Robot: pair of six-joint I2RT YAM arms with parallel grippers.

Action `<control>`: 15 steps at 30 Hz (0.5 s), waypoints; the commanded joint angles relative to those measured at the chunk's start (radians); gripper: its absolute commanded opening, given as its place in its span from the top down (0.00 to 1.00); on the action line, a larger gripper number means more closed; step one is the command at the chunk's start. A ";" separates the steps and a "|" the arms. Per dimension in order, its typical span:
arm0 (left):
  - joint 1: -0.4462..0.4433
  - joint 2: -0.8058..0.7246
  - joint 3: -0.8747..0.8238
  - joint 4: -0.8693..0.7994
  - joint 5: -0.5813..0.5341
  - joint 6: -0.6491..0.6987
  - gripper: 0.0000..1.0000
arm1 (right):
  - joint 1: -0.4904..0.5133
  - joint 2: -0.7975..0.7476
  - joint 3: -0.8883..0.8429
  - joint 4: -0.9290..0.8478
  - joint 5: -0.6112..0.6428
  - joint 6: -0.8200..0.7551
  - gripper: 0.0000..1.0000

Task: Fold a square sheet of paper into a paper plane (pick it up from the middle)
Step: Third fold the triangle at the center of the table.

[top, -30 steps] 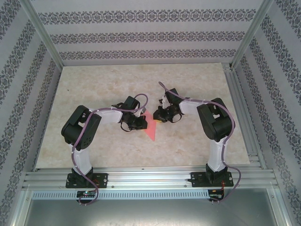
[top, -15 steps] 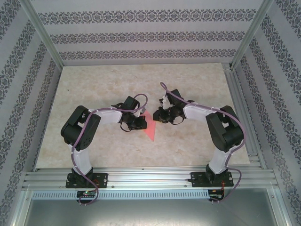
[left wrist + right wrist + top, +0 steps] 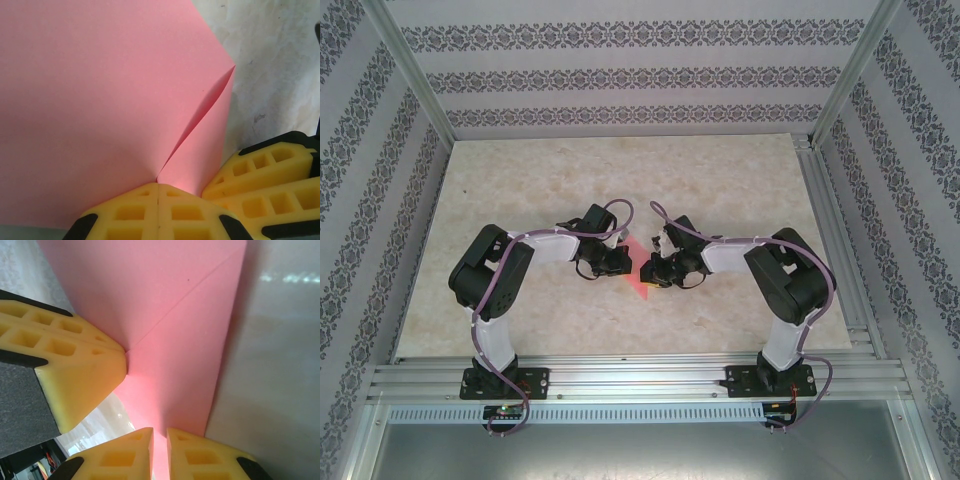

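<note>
The pink sheet of paper (image 3: 642,287) lies partly folded at the table's middle, mostly covered by both grippers. In the left wrist view the sheet (image 3: 100,100) shows a folded flap with a diagonal crease. My left gripper (image 3: 158,184) is shut, its tips touching the sheet where the flap edges meet. My right gripper (image 3: 159,430) has its jaws almost together on the narrowing end of the sheet (image 3: 180,330), with pink showing in the thin slit. I cannot tell whether that end is pinched. The two grippers (image 3: 625,262) (image 3: 644,268) nearly touch.
The marble tabletop (image 3: 570,180) stretches around the paper on all sides. Aluminium rails (image 3: 640,378) carry the arm bases at the near edge. Patterned walls (image 3: 380,200) and frame posts enclose the table.
My right gripper has moved toward the near edge and slightly left along the paper, covering more of it, and the right elbow has swung. The left arm has stayed still.
</note>
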 commanded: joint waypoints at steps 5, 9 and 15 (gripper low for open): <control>0.013 -0.031 -0.018 -0.041 -0.027 0.003 1.00 | 0.040 -0.119 -0.044 -0.005 0.042 0.031 0.83; 0.013 -0.030 -0.021 -0.036 -0.026 0.001 1.00 | 0.078 -0.103 -0.063 0.011 0.042 0.049 0.83; 0.014 -0.033 -0.021 -0.039 -0.026 0.003 1.00 | 0.103 -0.023 -0.093 0.031 0.080 0.060 0.83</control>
